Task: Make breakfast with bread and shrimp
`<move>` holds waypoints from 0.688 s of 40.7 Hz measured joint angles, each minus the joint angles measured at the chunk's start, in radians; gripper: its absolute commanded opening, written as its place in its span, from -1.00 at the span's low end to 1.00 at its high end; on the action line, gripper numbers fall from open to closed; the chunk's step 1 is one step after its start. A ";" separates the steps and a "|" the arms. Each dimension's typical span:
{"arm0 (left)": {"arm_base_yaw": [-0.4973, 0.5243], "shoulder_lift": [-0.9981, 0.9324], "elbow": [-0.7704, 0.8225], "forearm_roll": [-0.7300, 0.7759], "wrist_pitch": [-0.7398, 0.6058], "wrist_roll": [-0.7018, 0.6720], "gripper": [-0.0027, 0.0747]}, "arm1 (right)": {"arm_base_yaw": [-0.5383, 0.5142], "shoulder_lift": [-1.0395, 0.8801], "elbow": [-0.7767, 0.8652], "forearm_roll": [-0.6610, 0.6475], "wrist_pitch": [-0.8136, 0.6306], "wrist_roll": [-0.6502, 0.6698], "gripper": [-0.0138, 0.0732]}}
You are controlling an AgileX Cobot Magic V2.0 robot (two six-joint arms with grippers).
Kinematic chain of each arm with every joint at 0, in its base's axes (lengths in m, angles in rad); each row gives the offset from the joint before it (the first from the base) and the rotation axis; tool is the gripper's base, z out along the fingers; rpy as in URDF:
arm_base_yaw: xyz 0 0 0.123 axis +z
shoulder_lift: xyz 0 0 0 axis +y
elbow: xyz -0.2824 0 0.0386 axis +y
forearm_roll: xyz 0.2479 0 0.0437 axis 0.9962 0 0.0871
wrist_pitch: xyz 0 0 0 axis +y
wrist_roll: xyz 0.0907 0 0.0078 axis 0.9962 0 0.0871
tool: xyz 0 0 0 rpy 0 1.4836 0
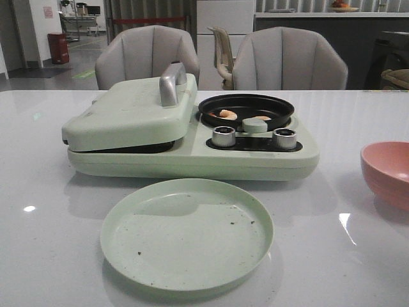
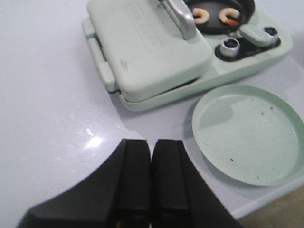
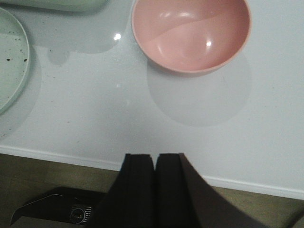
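Bread not visible anywhere; the press lid (image 1: pixel 131 112) of the pale green breakfast maker (image 1: pixel 192 153) is shut, so whatever's under it is hidden, & the pink bowl (image 1: pixel 387 171) is cut off at the table's (image 1: pixel 38 243) right edge. Shrimp (image 2: pixel 200 15): two small curled orange-pink pcs w/ paler flesh, lying apart in the maker's black round pan (image 1: pixel 246 109). Green plate (image 1: pixel 186 233) sits bare near the front edge w/ dark specks; left tool (image 2: pixel 151 175) & right tool (image 3: pixel 155 183) both have fingers pressed together on nothing, right one over the front edge.
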 measured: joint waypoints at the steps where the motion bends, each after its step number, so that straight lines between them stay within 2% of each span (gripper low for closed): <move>1: 0.010 -0.015 0.016 0.000 -0.018 0.000 -0.67 | 0.000 0.000 0.000 0.000 0.000 0.000 -0.58; 9: 0.150 -0.182 0.219 -0.004 -0.232 0.000 -0.67 | 0.000 0.000 0.000 0.000 0.000 0.000 -0.58; 17: 0.264 -0.386 0.430 -0.008 -0.378 0.000 -0.67 | 0.000 0.000 0.000 0.000 0.000 0.000 -0.58; 28: 0.336 -0.618 0.663 -0.010 -0.552 0.000 -0.67 | 0.000 0.000 0.000 0.000 0.000 0.000 -0.58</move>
